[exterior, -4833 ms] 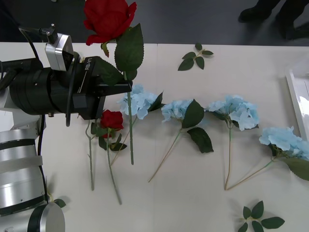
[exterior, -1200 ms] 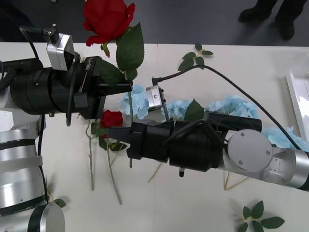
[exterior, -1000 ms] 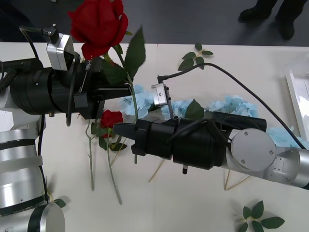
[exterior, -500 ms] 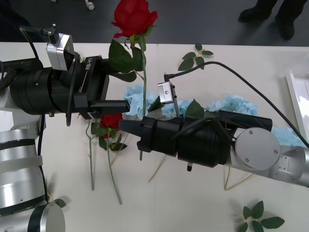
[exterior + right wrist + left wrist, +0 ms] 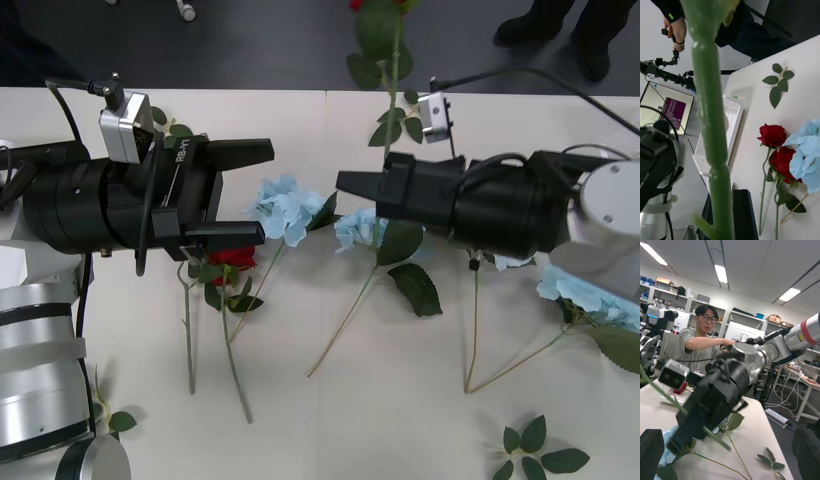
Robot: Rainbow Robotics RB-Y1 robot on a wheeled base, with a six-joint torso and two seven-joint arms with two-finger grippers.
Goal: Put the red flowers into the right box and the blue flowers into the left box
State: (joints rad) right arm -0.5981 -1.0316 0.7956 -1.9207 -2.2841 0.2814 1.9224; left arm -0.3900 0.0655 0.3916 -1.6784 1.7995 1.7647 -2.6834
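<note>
1. viewing from the front, the right gripper is found raised over the middle of the table, clenched on the stem of one red rose. the stem is held upright, its head cut off at the picture's top edge. this hold is judged to keep the leaves free of the flowers below while the rose is carried to the right box, which lies at the table's right edge.
2. the left gripper is seen well apart from the held stem, its jaws spread wide and nothing between them. it is level above the other red flowers, which lie on the table beside the blue flowers.
3. in the right wrist view, the green stem is seen close up, running lengthwise beside one black finger; the grip is taken as firm. the left box is noted beyond the two lying roses, with nothing visible inside.
4. in the left wrist view, the left arm's own fingers are set at opposite corners, fully released. the right arm is seen ahead with the stem crossing it.
</note>
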